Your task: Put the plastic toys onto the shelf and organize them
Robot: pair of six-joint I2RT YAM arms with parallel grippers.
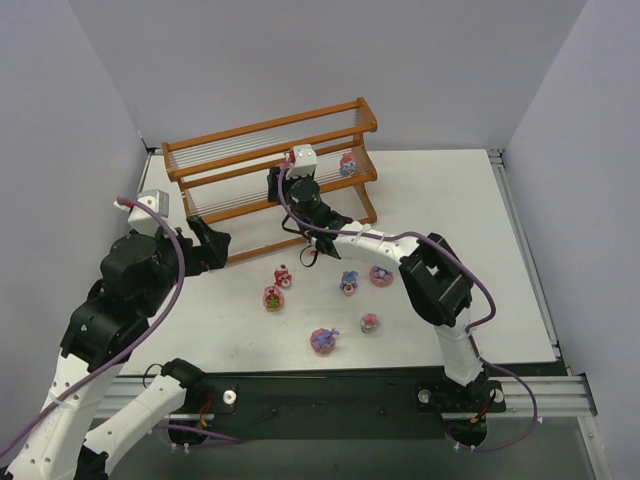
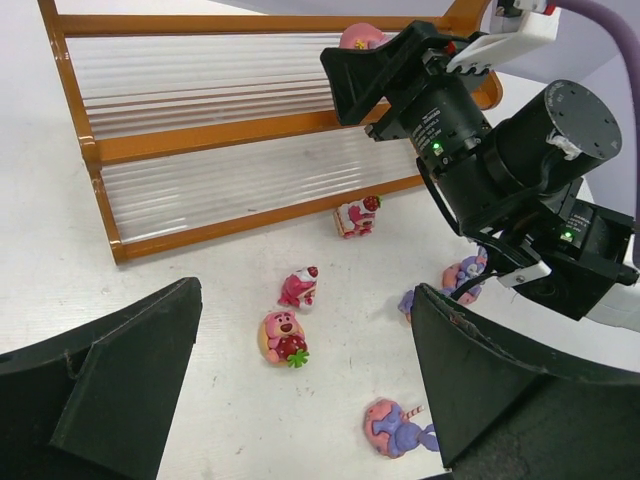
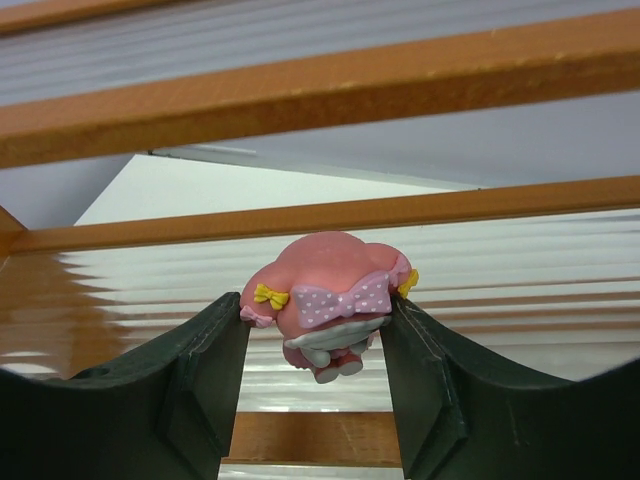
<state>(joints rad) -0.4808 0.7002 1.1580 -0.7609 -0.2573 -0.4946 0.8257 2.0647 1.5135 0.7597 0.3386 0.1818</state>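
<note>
The shelf (image 1: pixel 270 130) stands at the back of the table, with one toy (image 1: pixel 347 165) on its middle tier. My right gripper (image 1: pixel 283 180) reaches into the shelf and is shut on a pink figurine with a dotted bow (image 3: pixel 330 275), holding it just above the pale rods (image 3: pixel 520 250). Several toys lie on the table: a red one (image 1: pixel 283 274), a pink bear (image 1: pixel 272 297), a blue-pink one (image 1: pixel 349 283), a pink one (image 1: pixel 380 275), a small one (image 1: pixel 370 322) and a purple-pink one (image 1: pixel 323 341). My left gripper (image 1: pixel 218 245) is open and empty, off to the left of the red toy (image 2: pixel 299 287) and the bear (image 2: pixel 283 337).
The right arm (image 2: pixel 520 170) stretches across the table in front of the shelf's right half (image 2: pixel 250 120). A small toy (image 2: pixel 357 216) stands by the shelf's front rail. Walls close in on the left and at the back.
</note>
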